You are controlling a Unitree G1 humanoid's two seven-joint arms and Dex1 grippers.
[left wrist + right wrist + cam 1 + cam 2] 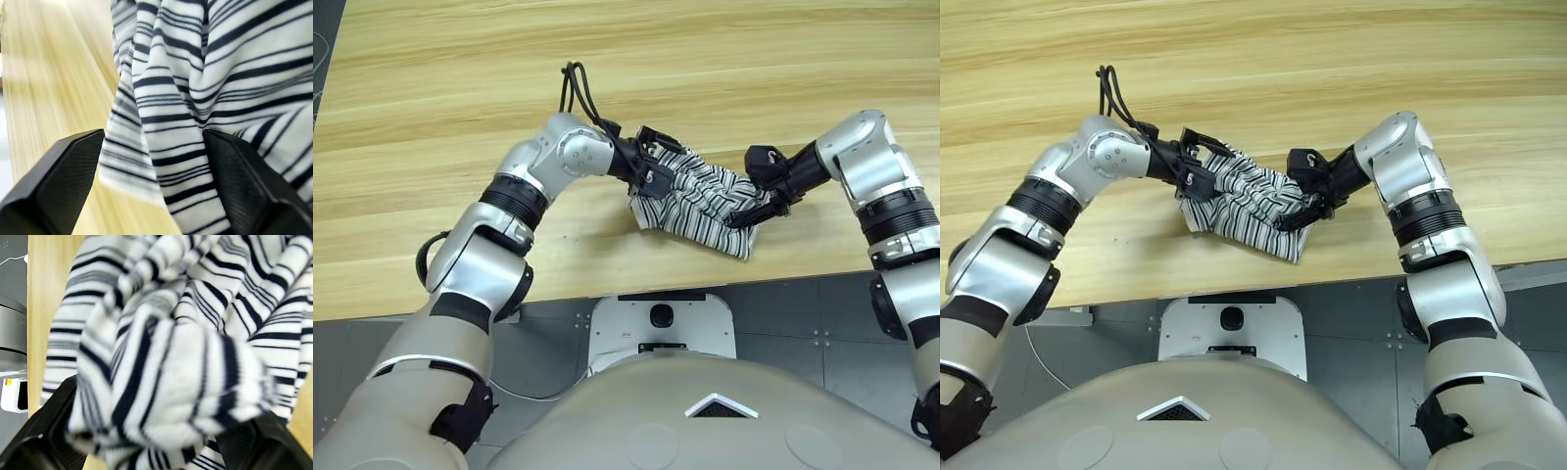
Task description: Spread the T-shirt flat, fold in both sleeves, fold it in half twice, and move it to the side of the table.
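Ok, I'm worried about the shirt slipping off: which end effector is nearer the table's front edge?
Right. The right end effector is at the T-shirt's right side, a little closer to the table's front edge; the left end effector is at its left side, a little farther back on the table.

Likely a robotics lab, long wood-grain table (431, 88), grey bolted floor panels (783, 313)
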